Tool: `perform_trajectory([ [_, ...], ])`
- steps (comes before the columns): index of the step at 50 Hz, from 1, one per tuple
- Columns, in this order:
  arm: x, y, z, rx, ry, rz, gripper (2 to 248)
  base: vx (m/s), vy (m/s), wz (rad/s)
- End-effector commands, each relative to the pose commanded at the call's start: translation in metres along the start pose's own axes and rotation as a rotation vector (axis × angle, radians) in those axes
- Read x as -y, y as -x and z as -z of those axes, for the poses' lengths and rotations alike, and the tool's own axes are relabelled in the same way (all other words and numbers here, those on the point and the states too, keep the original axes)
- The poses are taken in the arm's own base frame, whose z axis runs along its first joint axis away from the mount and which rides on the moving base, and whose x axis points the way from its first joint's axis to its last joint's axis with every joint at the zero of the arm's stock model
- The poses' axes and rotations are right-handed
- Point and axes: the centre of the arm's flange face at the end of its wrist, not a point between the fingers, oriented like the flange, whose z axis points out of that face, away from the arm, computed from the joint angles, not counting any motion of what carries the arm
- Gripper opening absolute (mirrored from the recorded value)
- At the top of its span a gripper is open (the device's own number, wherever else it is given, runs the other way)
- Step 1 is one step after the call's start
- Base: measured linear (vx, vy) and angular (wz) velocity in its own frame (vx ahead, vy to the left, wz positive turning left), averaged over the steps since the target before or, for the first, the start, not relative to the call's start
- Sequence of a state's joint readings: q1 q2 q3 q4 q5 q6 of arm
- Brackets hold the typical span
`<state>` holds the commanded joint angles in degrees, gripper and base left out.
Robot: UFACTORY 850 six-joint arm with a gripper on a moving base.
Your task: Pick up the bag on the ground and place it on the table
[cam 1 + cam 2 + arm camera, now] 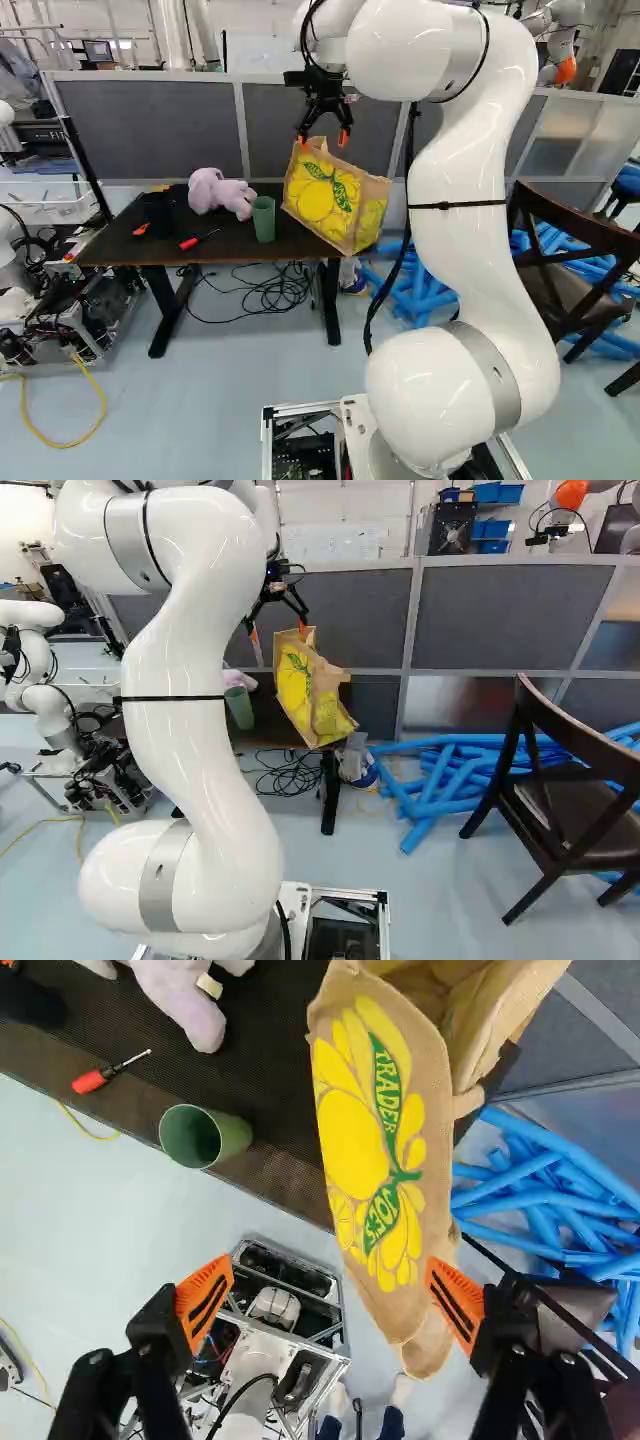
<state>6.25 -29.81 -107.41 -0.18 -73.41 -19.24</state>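
The gripper (323, 138) hangs open over the bag's upper part in the left base view. Tan with yellow lemon print, the bag (335, 200) leans tilted at the end of the dark table (120, 245), its lower corner out past the edge. In the wrist view nothing is gripped by the gripper (330, 1298); the bag (365, 1140) lies ahead, its narrow end reaching between the fingers, near one orange pad (455, 1300). Whether that pad touches it, I cannot tell. The bag's underside is hidden.
On the table are a green cup (205, 1136), a purple plush toy (220, 192) and a red screwdriver (105, 1072). Blue tubes (450, 780) and a dark chair (570, 790) stand right of the table. Cables (260, 290) lie beneath it. Another robot (40, 670) is at the left.
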Motion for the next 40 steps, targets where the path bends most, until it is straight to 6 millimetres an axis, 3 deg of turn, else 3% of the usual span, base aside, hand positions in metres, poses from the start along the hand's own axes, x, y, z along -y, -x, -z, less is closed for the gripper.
perform_trajectory([
  [40, 0.0, 0.0, 0.0, 0.0, 0.0, 0.0, 247, -0.129, 0.0, 0.011],
])
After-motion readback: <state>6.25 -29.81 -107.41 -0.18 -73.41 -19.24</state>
